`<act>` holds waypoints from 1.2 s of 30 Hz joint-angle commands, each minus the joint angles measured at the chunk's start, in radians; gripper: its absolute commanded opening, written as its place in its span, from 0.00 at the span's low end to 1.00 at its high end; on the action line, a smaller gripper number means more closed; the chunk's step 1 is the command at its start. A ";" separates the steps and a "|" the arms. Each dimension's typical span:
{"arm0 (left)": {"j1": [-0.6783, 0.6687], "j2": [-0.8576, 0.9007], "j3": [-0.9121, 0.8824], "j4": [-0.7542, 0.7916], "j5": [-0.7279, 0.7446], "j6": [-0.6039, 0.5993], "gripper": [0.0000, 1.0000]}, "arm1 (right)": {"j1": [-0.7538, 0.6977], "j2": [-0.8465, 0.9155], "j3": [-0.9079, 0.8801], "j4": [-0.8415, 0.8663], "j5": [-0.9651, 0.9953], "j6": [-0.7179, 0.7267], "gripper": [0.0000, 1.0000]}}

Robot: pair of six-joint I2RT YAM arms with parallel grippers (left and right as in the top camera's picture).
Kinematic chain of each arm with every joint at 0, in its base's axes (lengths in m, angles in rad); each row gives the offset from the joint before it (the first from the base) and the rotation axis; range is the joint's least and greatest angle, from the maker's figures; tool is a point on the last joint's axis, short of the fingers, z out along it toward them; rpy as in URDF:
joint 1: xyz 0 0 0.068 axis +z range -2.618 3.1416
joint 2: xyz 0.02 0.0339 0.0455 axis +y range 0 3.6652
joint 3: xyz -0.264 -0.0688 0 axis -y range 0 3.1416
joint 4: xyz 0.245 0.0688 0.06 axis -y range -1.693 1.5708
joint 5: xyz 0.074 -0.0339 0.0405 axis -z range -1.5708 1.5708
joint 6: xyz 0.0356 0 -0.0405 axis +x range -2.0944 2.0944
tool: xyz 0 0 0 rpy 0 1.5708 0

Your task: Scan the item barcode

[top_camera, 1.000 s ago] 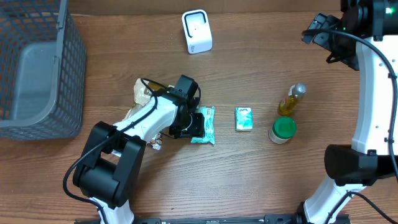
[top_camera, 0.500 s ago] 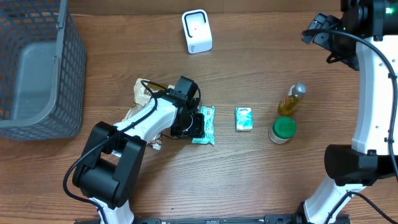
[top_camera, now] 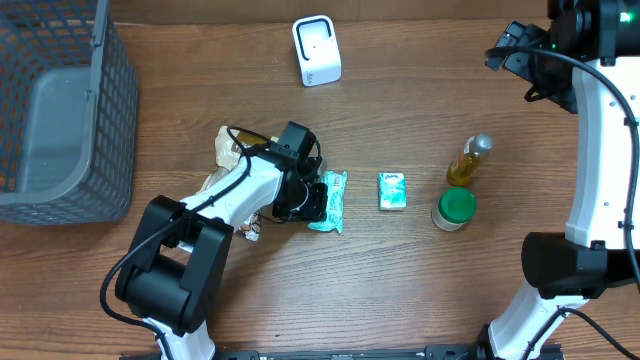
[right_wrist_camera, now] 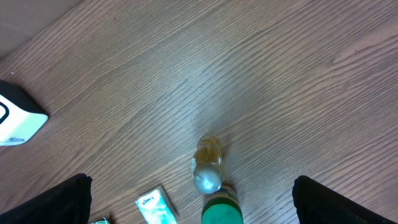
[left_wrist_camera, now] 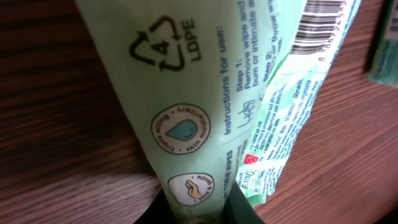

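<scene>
The left hand (top_camera: 308, 198) is clamping on one end of the green wipes packet (top_camera: 332, 201), its fingers (left_wrist_camera: 241, 209) pinching the film together. The packet is sitting low over the bench (top_camera: 400, 290) just beside the hand, left of the small green box (top_camera: 392, 191) and well apart from the white scanner (top_camera: 316, 50) at the far side. Whether it is resting on the wood or is just clear of it cannot be told. The right hand (top_camera: 512, 52) is hanging at the far right with its fingers wide apart, holding nothing.

The packet is looking light, soft and floppy. The thin film is likely to droop, crease and slip, so the flat end seam, away from the print, seems the safest place to grip.

The left wrist view is showing the barcode (left_wrist_camera: 323, 25) at the packet's free end, which the overhead view is not resolving. The overhead and right wrist views are showing the scanner together with part of the packet.
</scene>
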 commanded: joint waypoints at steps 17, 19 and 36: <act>0.023 -0.193 0.009 -0.152 -0.110 0.142 0.05 | -0.005 -0.018 0.013 0.002 -0.005 -0.003 1.00; 0.023 -0.192 0.009 -0.153 -0.149 0.138 0.04 | -0.005 -0.018 0.013 0.002 -0.005 -0.003 1.00; 0.023 -0.192 0.009 -0.161 -0.210 0.112 0.04 | -0.005 -0.018 0.013 0.003 -0.005 -0.003 1.00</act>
